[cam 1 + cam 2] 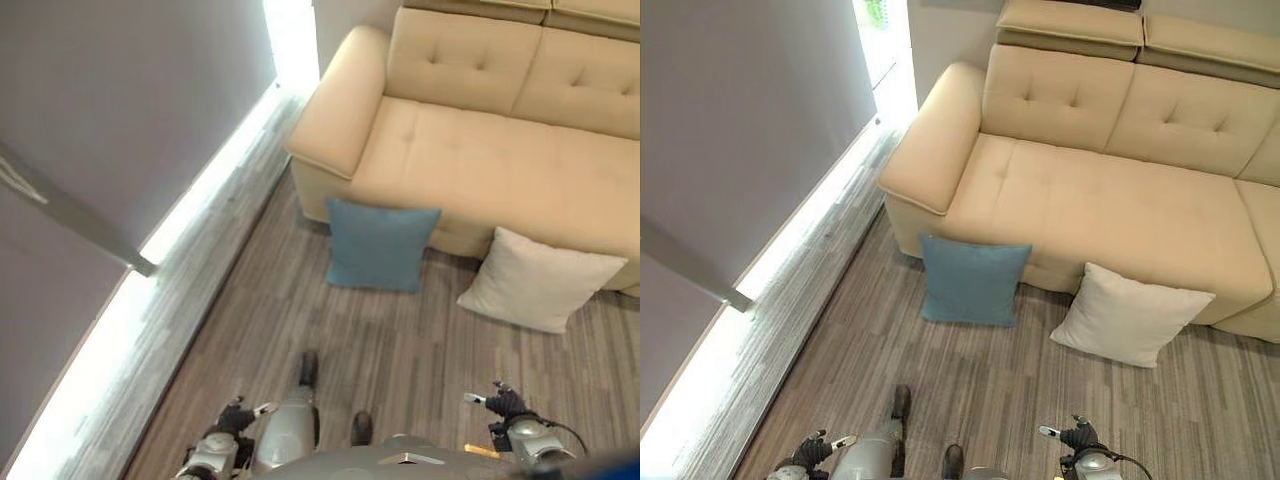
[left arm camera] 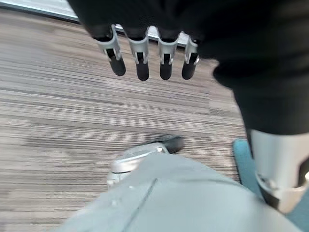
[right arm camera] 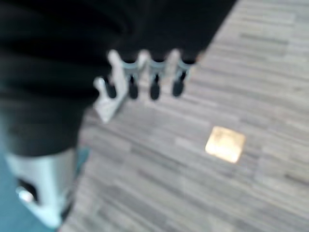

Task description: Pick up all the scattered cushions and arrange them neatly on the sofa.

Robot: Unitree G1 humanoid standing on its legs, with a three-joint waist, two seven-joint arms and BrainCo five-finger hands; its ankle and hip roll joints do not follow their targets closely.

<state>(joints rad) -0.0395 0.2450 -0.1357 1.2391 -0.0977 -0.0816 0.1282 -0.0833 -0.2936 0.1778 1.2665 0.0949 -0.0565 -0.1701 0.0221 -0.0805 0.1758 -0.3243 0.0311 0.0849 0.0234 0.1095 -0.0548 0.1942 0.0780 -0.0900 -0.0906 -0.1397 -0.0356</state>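
Against the far wall stands one beige sofa (image 1: pixel 1120 200), its seat bare, so nothing is arranged yet. Two cushions lean on its front from the wooden floor (image 1: pixel 970 390): one blue cushion (image 1: pixel 970 281) and one white cushion (image 1: pixel 1129 313), well apart from both hands. Left hand (image 2: pixel 145 53) and right hand (image 3: pixel 145 77) hang low, fingers straight and holding nothing, probably ready to reach.

Bare sofa seat (image 1: pixel 1120 215) — two cushions (image 1: pixel 971 281) before it
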